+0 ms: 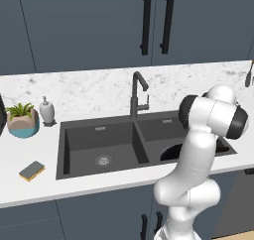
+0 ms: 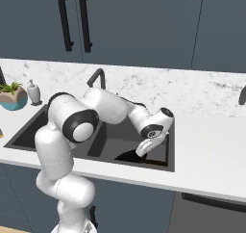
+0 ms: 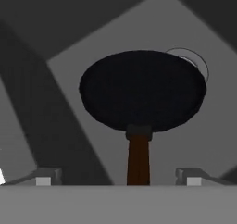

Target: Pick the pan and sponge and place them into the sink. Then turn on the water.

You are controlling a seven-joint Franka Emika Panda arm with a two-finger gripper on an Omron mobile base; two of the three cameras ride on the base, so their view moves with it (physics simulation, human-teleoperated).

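Black frying pan (image 3: 142, 90) lies flat on the floor of the sink's (image 1: 67, 150) right basin, partly covering the round drain (image 3: 194, 63), its handle running back between the gripper's (image 3: 118, 177) fingertips. The jaws stand wide apart and grip nothing. The sponge (image 1: 31, 170) waits on the counter (image 1: 30, 194) left of the sink. Lifting out carelessly could catch the handle and drag the pan.

Dark blue upper cabs (image 1: 89, 26) w/ black bar handles (image 1: 146, 22) seen far; plain white counter (image 1: 99, 182) near, marble backsplash (image 1: 89, 88).
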